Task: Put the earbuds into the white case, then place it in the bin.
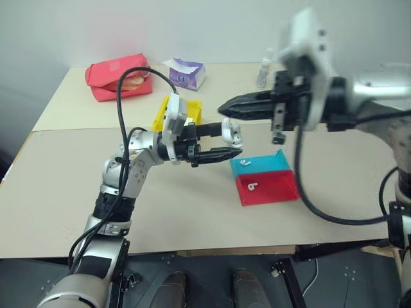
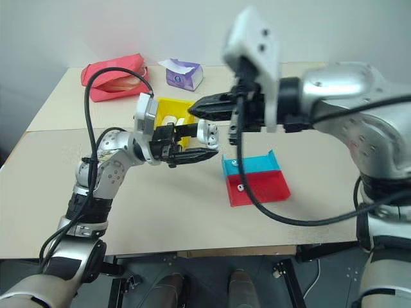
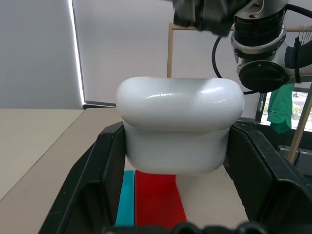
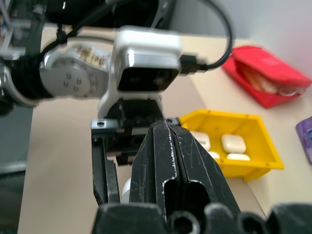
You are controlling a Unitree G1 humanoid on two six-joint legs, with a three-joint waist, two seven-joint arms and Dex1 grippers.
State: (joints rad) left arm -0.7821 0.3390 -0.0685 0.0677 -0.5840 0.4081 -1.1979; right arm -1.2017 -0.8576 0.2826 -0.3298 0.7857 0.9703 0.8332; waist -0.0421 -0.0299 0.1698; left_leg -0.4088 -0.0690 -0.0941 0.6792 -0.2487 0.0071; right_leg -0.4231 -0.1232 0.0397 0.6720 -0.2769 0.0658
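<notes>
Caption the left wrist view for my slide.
Left tool shut on the white case, lid closed, held above the teal-and-red tray.

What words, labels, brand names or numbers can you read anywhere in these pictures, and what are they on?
None can be read.
The purple tissue box: printing on it, too blurred to read.
The small bottle at the table's far edge: any label is too small to read.
The white case, the yellow bin, the red pouch and the teal-and-red tray: no text visible.
</notes>
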